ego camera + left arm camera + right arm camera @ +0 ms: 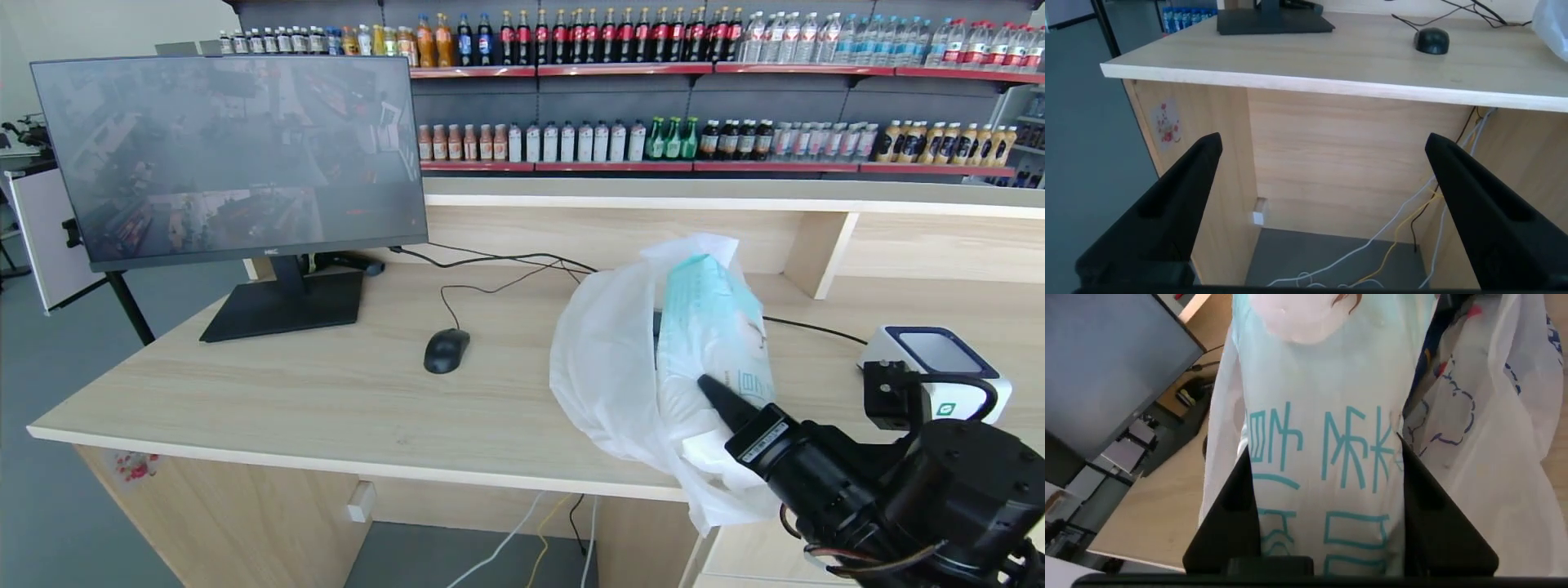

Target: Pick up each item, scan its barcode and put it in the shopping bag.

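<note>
One surface [326, 400] carries one monitor [229, 155], one black mouse [446, 350], one scanner [939, 367], one white shopping bag [604, 367] and one teal package [710, 318]. Two bottle shelves [620, 70] stand behind. Two claws: left claw [1323, 147], right claw [1323, 469].

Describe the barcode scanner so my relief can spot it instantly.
Start at the long wooden counter and go to its right end, past the white shopping bag. The barcode scanner is the small white box there with a dark-rimmed slanted window on top, unlike the low black mouse near the monitor.
</note>
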{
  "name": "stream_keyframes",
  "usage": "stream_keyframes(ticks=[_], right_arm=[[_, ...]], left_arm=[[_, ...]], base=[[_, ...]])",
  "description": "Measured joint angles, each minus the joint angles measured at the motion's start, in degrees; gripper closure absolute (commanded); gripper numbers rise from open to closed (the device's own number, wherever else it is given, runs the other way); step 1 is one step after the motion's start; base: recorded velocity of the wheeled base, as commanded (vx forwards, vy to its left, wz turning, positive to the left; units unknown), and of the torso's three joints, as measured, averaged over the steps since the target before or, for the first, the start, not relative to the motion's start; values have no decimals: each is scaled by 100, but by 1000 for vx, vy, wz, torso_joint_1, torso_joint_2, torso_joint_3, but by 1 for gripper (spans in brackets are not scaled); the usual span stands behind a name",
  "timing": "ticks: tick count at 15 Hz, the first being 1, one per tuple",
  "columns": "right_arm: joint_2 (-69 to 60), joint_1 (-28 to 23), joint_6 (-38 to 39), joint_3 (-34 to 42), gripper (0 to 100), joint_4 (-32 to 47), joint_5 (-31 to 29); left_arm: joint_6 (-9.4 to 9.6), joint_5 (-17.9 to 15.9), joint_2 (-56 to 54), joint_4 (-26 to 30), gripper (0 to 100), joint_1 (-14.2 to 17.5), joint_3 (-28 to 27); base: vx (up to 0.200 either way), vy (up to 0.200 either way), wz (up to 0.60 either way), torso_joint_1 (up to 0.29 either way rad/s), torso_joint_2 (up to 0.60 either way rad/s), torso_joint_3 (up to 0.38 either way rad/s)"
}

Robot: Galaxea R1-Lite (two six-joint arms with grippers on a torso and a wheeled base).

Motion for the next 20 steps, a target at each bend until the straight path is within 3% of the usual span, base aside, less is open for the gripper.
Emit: stream_keyframes(ticks=[4,11,17,18,20], right_arm=[[293,-185,-2,-251,100,-16,-66],[505,-155,-1150,-373,100,-27,-91],[606,0,-1253,-371,100,-7,-151],[628,0,-1231,-380,0,-9,-184],[673,-1,-1231,-430,0,17,-197]], left_arm=[[0,6,0,-2,0,0,0],[7,-2,0,-2,0,0,0],[119,-9,0,5,0,0,0],[119,-9,0,5,0,0,0],[122,-9,0,6,0,0,0]], base=[[0,0,0,0,0,0],[0,0,0,0,0,0],[0,0,0,0,0,0],[0,0,0,0,0,0],[0,0,0,0,0,0]])
